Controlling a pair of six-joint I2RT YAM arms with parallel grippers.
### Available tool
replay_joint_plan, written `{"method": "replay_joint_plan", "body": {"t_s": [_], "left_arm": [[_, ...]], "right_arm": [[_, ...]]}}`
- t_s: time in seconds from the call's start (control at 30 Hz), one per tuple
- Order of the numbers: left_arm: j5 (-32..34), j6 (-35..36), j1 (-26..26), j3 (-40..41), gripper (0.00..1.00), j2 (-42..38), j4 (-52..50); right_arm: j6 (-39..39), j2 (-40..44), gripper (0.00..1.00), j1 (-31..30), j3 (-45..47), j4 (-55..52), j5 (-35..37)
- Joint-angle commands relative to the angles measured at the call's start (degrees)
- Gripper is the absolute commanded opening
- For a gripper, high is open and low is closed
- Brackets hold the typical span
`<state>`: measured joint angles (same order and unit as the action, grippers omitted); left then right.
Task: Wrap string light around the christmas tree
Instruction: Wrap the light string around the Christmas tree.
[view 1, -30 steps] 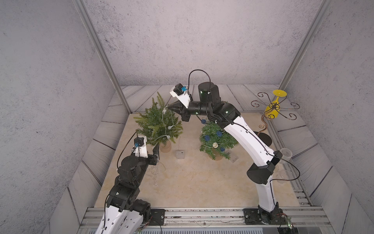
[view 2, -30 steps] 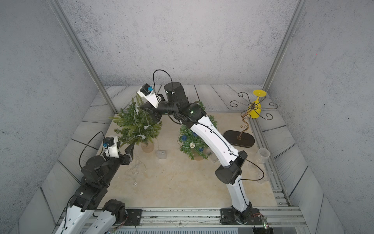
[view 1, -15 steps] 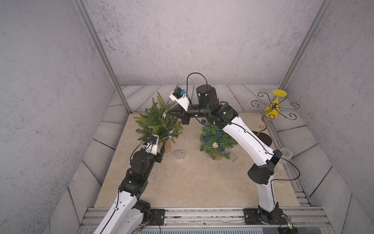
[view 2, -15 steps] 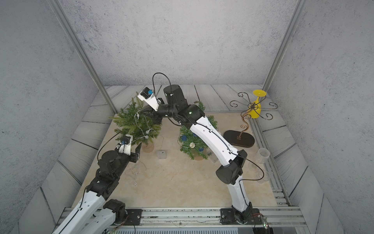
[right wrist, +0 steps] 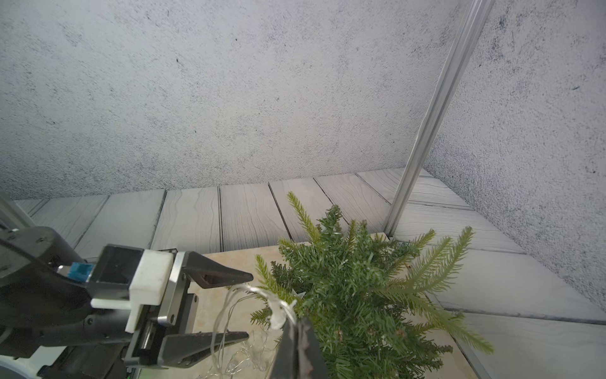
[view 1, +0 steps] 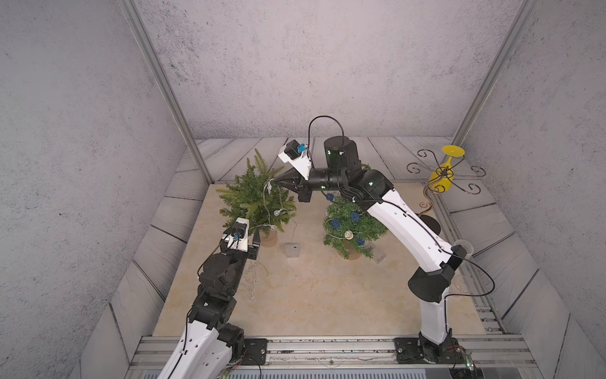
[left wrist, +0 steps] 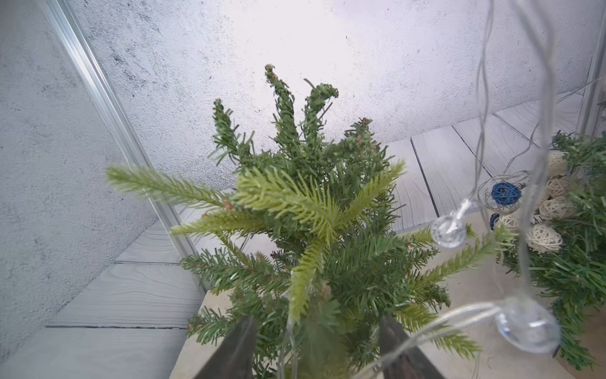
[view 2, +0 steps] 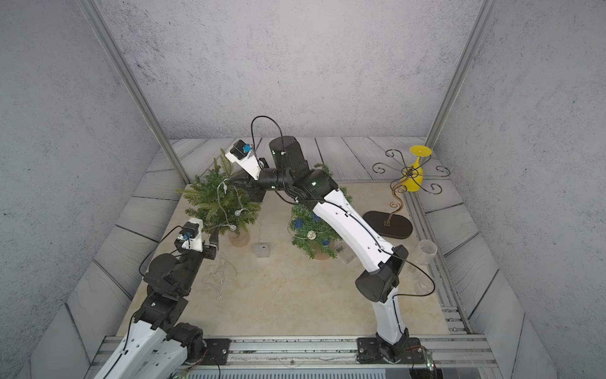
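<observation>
The right end effector, jaws closed, pinches the string light atop the far-left tree. The left end effector stands open by the tree's near side, strands passing between its jaws.

No readable text, labels or numbers

Christmas tree: surface, rear-left corner | string light: on that tree, slack on surface before it | second tree: right of first, mid-surface | box: between trees, nearer front | stand: right edge, rear
</observation>
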<state>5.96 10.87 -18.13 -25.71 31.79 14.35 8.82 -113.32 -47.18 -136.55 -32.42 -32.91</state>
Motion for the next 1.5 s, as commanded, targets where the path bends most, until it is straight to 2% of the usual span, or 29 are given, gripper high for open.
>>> {"method": "replay_joint_plan", "body": {"t_s": [0.0,0.1,0.2,0.23,0.27,0.3,0.43,0.6,0.73,0.83,1.0,1.13,1.23,1.4,1.43,1.47], "left_arm": [[-0.9,1.56,-0.06,0.41,0.6,1.71,3.36],[-0.6,1.11,-0.07,0.58,0.53,3.35,5.94],[-0.19,1.27,-0.06,-1.35,0.36,4.53,4.75],[-0.1,0.8,-0.06,-1.88,0.25,4.43,4.36],[0.25,0.25,-0.06,-2.13,0.08,4.22,4.3],[1.25,-0.79,-0.06,-2.28,0.0,3.95,4.52],[7.07,-5.02,-0.06,-3.38,0.0,1.47,2.74],[14.61,-8.16,0.02,-4.13,0.0,-5.24,-2.67],[13.38,-8.7,-0.02,-4.53,0.0,-8.35,-5.06],[11.08,-9.11,-0.03,-7.72,0.0,-4.36,-8.65],[5.32,-9.92,0.11,-10.91,0.0,4.88,-8.55],[3.58,-12.91,0.08,-8.47,0.0,2.56,-6.2],[0.42,-14.72,0.04,-8.28,0.0,1.03,-8.31],[3.79,-14.81,0.06,-9.9,0.0,-1.52,-13.59],[4.15,-14.71,0.11,-10.42,0.01,-1.73,-14.9],[3.94,-14.56,0.1,-10.67,0.07,-1.94,-15.48]], "right_arm": [[-0.49,2.56,0.0,0.08,-1.52,0.31,-1.47],[-0.77,2.32,0.0,0.07,-1.53,0.44,-1.47],[-1.07,2.48,0.0,0.06,-1.11,0.68,-1.87],[-1.18,2.57,0.0,0.06,-0.87,0.83,-2.02],[-1.17,2.71,0.0,0.09,-0.7,1.01,-1.82],[-1.22,2.82,0.0,0.07,-0.4,1.13,-1.36],[-1.26,4.27,0.0,0.09,2.0,3.01,4.59],[-1.36,6.7,0.0,0.07,6.99,6.97,10.61],[-1.26,6.45,0.0,0.02,6.98,7.18,12.77],[-1.61,5.85,0.0,0.02,6.96,7.51,13.92],[-1.46,4.53,0.0,0.07,6.47,7.07,14.14],[-1.4,4.68,0.0,0.06,7.17,7.36,13.71],[-1.52,4.26,0.0,0.07,6.83,7.46,13.15],[-1.92,3.41,0.0,0.04,6.31,7.6,12.21],[-2.01,3.15,0.0,0.06,6.13,7.4,11.84],[-2.05,2.9,0.0,0.07,6.04,7.29,11.43]]}}
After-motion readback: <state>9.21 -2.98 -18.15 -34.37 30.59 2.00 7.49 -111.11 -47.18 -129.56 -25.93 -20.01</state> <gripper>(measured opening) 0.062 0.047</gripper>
